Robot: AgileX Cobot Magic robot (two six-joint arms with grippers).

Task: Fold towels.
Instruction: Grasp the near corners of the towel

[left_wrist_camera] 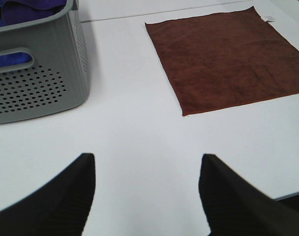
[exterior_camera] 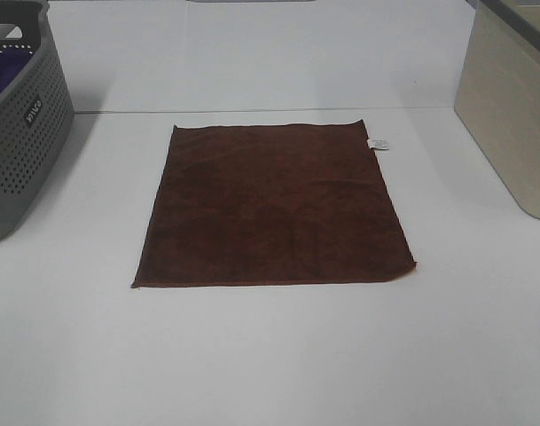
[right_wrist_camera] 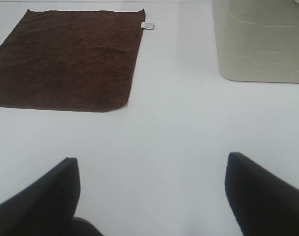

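White tabletop (exterior_camera: 270,364) fills the scene, matte and plain. Above its near part the left gripper (left_wrist_camera: 148,162) hangs with its jaws partly open and nothing between them. The right gripper (right_wrist_camera: 151,158) hangs likewise, jaws open, empty. Neither shows in the high view.

Ahead of the 2 grippers, well apart from each, the towel (exterior_camera: 274,209) lies flat and unfolded in the middle of the table. It is 1 dark brown square with a small white tag (exterior_camera: 379,144) at its far right corner. A grey perforated basket (exterior_camera: 26,133) holding a purple cloth (exterior_camera: 3,71) stands off to the left and a beige bin (exterior_camera: 513,115) to the right, neither touching the towel.

The terry looks light, limp and grippy rather than slippery. It will likely sag and drape from any pinch, and it cannot break. The 2 near corners seem the best holds, 1 per gripper, pinched low against the table so that only the edge lifts and the rest trails after.
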